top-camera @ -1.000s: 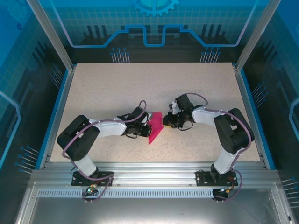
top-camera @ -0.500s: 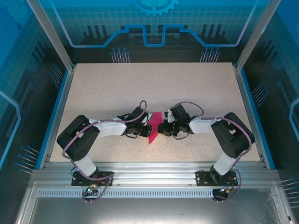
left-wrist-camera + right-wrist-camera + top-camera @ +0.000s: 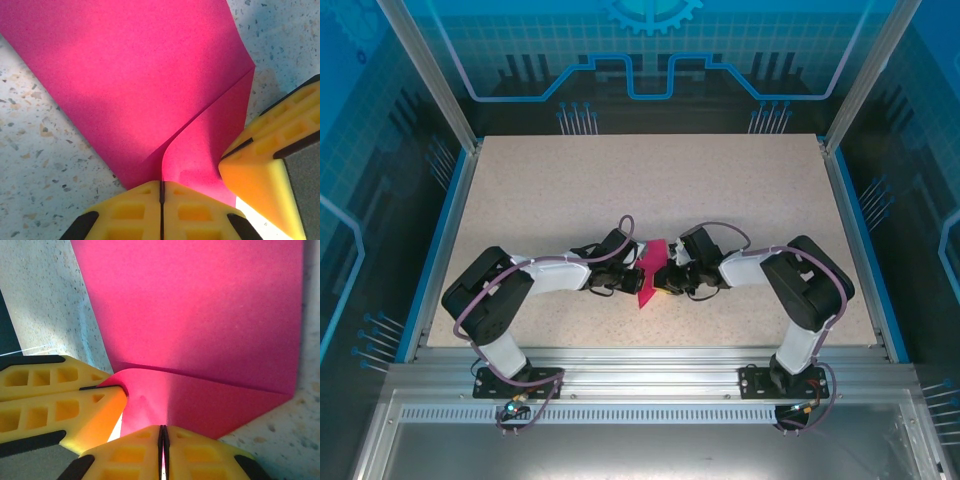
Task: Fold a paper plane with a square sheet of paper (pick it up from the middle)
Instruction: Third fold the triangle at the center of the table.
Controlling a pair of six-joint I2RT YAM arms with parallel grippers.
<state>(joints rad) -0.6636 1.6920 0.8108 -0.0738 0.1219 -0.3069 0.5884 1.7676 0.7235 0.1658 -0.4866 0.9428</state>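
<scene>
Table (image 3: pixel 620 180): a pale speckled top, bordered in blue at left and right.
On it: one pink paper (image 3: pixel 650 272), placed near the middle of the near half.
Paper: folded, one flap laid over another; whether it lies fully flat cannot be told.

Speckled beige table (image 3: pixel 650 180), blue patterned glass walls (image 3: pixel 650 60), aluminium rail (image 3: pixel 650 372) in front.
</scene>
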